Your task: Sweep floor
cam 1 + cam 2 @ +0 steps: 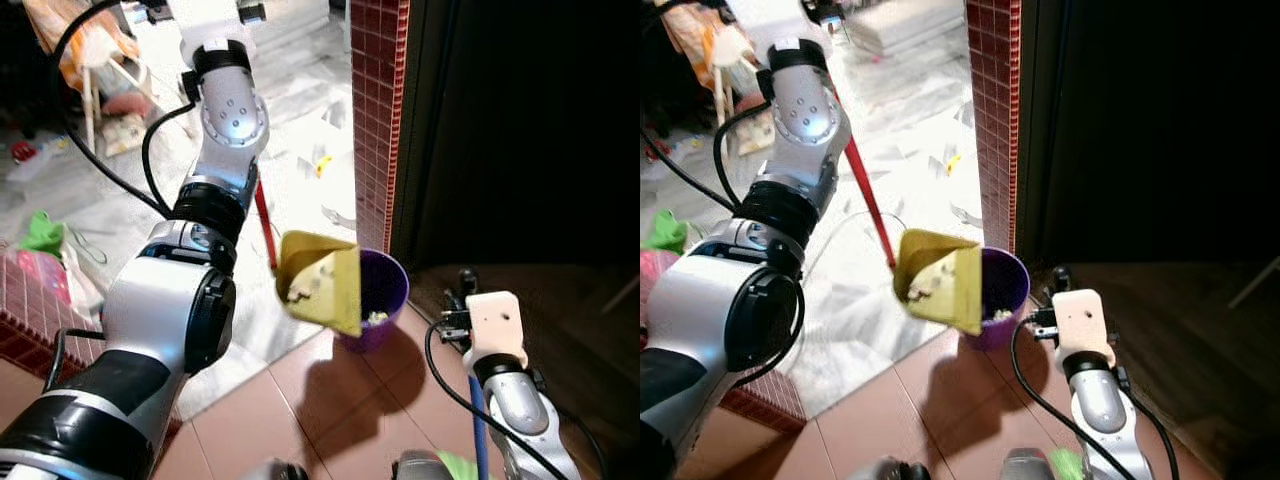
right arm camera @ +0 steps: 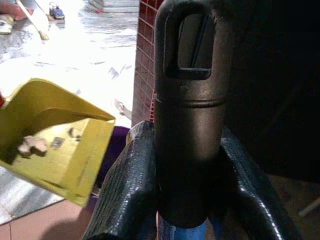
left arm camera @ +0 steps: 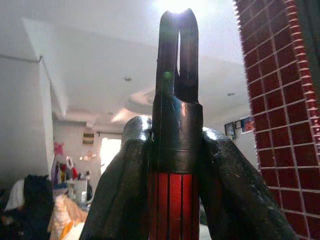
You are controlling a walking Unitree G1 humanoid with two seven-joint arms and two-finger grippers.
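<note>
While tilted, dustpan (image 1: 322, 282) hangs over purple bin (image 1: 385, 290).

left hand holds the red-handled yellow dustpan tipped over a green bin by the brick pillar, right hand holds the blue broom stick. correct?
One thing is off: the bin is purple, not green, as the left eye view shows. The rest stands: the left hand grips the red handle of the yellow dustpan, tipped over the bin beside the brick pillar, and the right hand holds the blue broom stick.

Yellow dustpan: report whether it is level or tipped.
Tipped. The yellow dustpan hangs on its red handle with its lip angled down over the purple bin; a few scraps remain inside.
</note>
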